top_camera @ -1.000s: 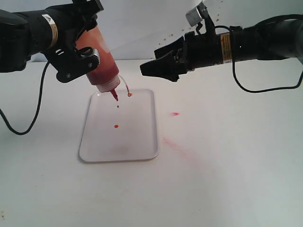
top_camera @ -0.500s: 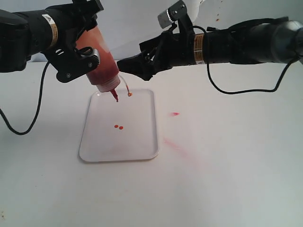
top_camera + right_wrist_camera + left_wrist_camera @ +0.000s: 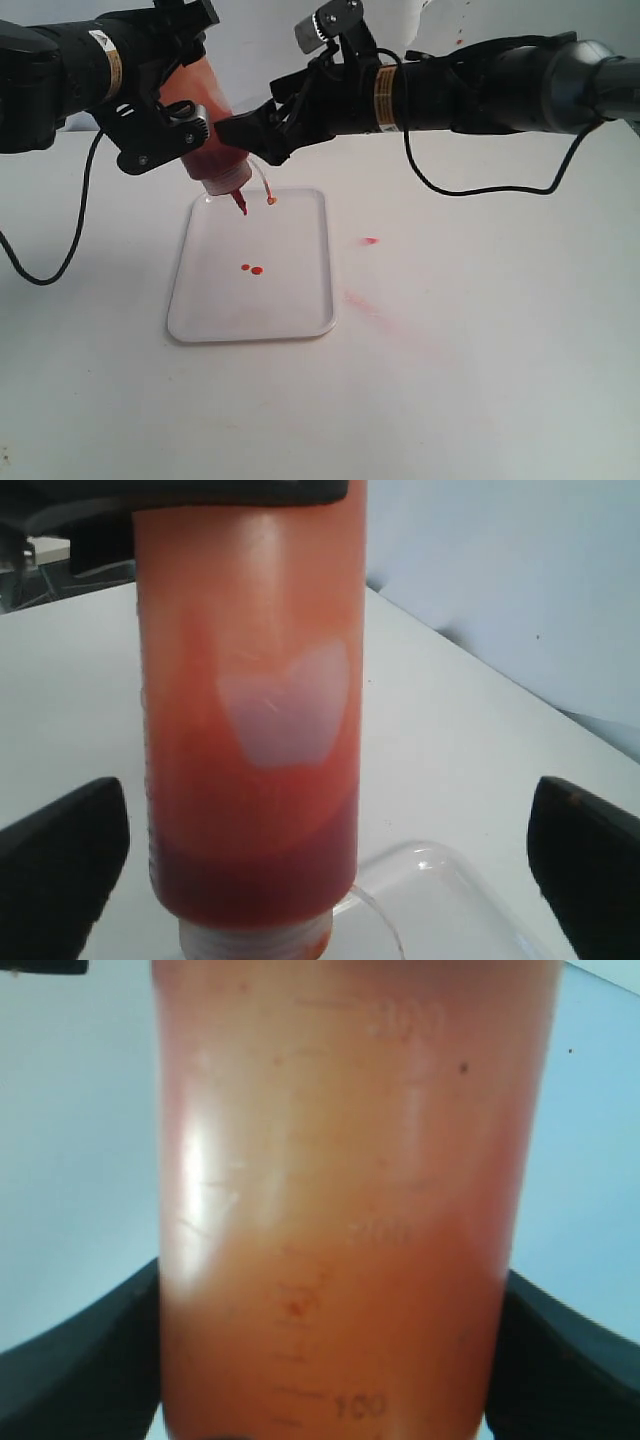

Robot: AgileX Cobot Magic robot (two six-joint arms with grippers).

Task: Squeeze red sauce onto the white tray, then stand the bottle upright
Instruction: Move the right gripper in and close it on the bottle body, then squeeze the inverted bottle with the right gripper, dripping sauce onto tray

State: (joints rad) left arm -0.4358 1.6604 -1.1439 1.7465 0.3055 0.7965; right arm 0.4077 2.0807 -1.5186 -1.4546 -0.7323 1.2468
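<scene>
My left gripper [image 3: 168,128] is shut on the bottle [image 3: 214,148], holding it nozzle down and tilted over the far end of the white tray [image 3: 290,310]. The red nozzle [image 3: 240,203] hangs well above the tray, with the cap strap [image 3: 268,190] dangling beside it. Two small blobs of red sauce [image 3: 252,269] lie on the tray. The left wrist view is filled by the bottle [image 3: 350,1210] between dark fingers [image 3: 80,1370]. My right gripper [image 3: 242,135] is open beside the bottle. Its fingers [image 3: 60,870] stand wide on either side of the bottle [image 3: 250,730], not touching. A darker sauce layer [image 3: 250,880] sits by the neck.
Faint pink smears [image 3: 362,302] and a small pink spot [image 3: 370,241] mark the white table to the right of the tray. A black cable [image 3: 60,260] droops from the left arm onto the table. The tray's corner [image 3: 450,890] shows under the bottle.
My right arm has swung left, bringing its open gripper up to the bottle. A second sauce blob has landed beside the first. The left gripper and the bottle have stayed put.
</scene>
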